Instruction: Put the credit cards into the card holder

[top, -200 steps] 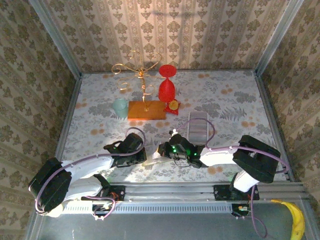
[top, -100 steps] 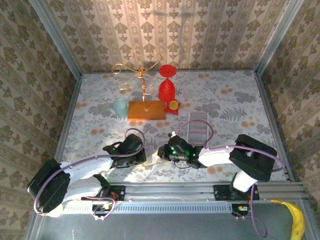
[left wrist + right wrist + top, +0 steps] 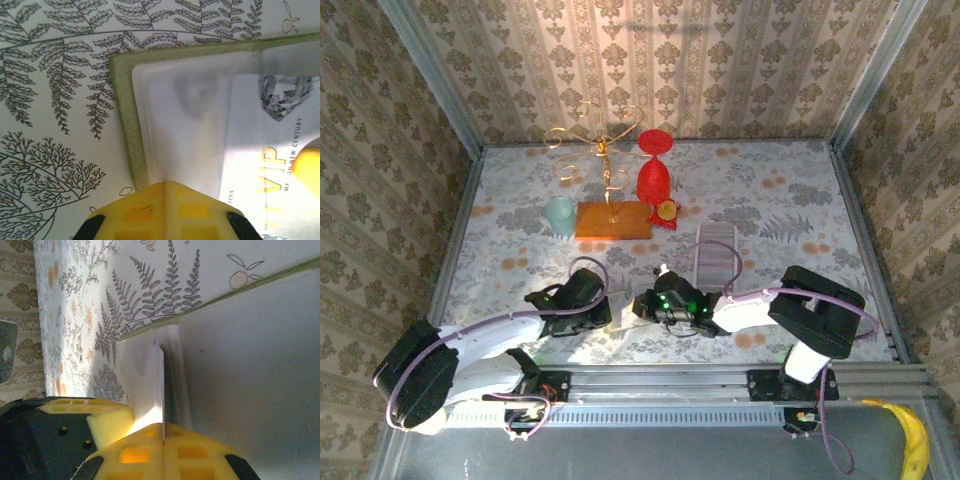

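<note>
card holder (image 3: 131,125): olive-green edge; credit card (image 3: 260,150): white, gold lettering; table (image 3: 50,75): fern print

Counted are one left claw (image 3: 166,186), one right claw (image 3: 163,426), one credit card (image 3: 260,145), one green-edged sleeve (image 3: 165,115), one red goblet (image 3: 654,175), one pale cup (image 3: 560,214), one wire stand (image 3: 612,220), one ribbed rack (image 3: 717,262).

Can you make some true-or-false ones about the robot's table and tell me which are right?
1. Both grippers are pinched shut: the left gripper on the card holder, the right gripper on a white card. True.
2. The cup is red. False: it is pale green; the goblet is the red one.
3. The banana lies next to the cup. False: it lies off the table, at the near right corner.
4. A VIP card sits at the card holder. True.
</note>
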You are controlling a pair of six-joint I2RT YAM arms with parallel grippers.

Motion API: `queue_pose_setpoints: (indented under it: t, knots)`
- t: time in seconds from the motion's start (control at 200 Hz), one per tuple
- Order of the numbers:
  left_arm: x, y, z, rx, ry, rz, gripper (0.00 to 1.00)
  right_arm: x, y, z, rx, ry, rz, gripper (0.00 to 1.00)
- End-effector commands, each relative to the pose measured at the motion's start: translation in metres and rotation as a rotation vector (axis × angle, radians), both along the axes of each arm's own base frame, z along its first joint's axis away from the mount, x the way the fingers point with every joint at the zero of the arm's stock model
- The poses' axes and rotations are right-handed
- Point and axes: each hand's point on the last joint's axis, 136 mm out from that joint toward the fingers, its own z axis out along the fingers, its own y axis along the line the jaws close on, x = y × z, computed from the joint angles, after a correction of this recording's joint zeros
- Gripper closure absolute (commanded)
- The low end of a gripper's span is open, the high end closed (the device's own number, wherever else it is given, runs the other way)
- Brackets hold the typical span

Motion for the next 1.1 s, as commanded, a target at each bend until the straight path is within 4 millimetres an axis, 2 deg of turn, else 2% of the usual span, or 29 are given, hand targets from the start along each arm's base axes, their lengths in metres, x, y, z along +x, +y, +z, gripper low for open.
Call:
queue_pose_setpoints:
  t: [0.0,0.24,0.445,0.52,0.625,0.74,0.915,1.095]
  knots:
    - [-0.003,0.008,-0.001,0.028,0.0,0.016,1.0,-0.005,0.011,0.0,0.013,0.005,0.058,1.0]
    - [0.0,0.013,0.008,0.024,-0.033,0.04,0.91,-0.005,0.013,-0.011,0.0,0.019,0.074,1.0]
    - [-0.005,0.028,-0.006,0.072,-0.016,0.085,0.85,-0.006,0.013,-0.012,0.001,0.02,0.106,1.0]
    - [-0.005,0.031,-0.01,0.083,-0.011,0.094,0.86,-0.009,0.014,-0.012,-0.01,0.027,0.133,0.98]
    - [-0.003,0.024,-0.01,0.061,-0.014,0.082,0.87,-0.013,0.013,-0.015,-0.053,0.033,0.176,0.93]
    - [-0.001,0.019,-0.008,0.051,-0.018,0.069,0.9,-0.012,0.007,-0.017,-0.121,0.024,0.189,0.82]
    - [0.001,0.015,-0.008,0.039,-0.018,0.06,0.94,-0.009,-0.002,-0.019,-0.22,0.011,0.195,0.8]
    - [0.002,0.008,-0.01,0.024,-0.007,0.046,0.99,-0.009,0.011,-0.012,-0.18,0.003,0.233,0.81]
